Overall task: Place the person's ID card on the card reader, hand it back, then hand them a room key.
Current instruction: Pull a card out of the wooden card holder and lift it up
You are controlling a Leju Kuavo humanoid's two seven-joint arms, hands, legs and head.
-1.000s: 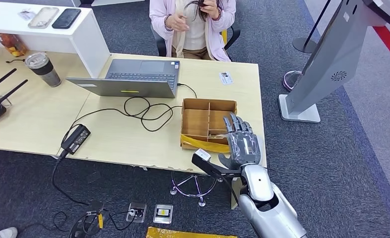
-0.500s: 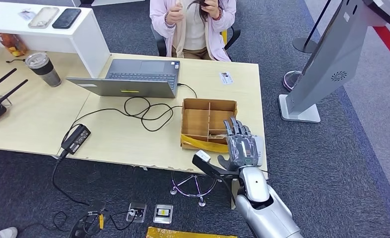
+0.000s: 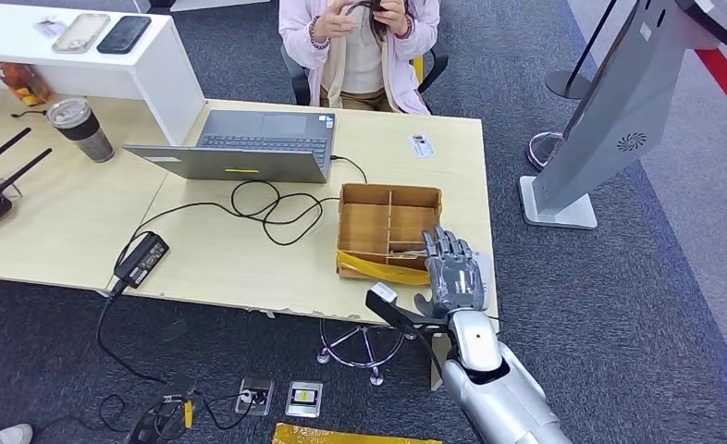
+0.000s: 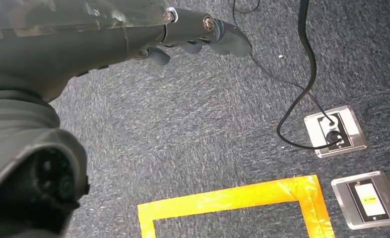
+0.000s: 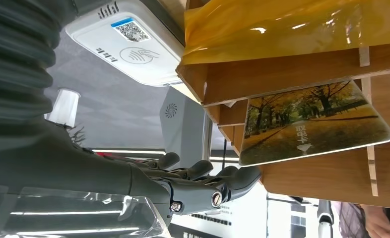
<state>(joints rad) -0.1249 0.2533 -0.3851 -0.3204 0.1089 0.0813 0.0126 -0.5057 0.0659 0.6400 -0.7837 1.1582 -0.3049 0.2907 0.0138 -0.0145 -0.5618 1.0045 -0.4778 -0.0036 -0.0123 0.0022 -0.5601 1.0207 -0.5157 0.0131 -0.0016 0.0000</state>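
Observation:
My right hand point(image 3: 452, 271) hovers flat with its fingers spread and nothing in it, over the near right corner of the table point(image 3: 212, 264), beside the wooden divided box point(image 3: 388, 222). In the right wrist view, the white card reader point(image 5: 128, 44) lies close by the box point(image 5: 292, 74), and a room key card point(image 5: 312, 124) printed with autumn trees leans in a compartment. The ID card point(image 3: 422, 145) lies on the table's far side in front of the seated person point(image 3: 360, 46). My left hand point(image 4: 198, 32) hangs over the carpet, holding nothing.
A grey laptop point(image 3: 249, 143), a looped black cable point(image 3: 267, 208) and a power adapter point(image 3: 141, 257) take up the table's middle. A cup point(image 3: 80, 129) stands at left. A grey kiosk point(image 3: 619, 111) stands to the right. Floor sockets point(image 4: 334, 131) and yellow tape point(image 4: 232, 198) lie below.
My right hand has come down a little toward the table, still spread. The person still holds both hands in front of their chest.

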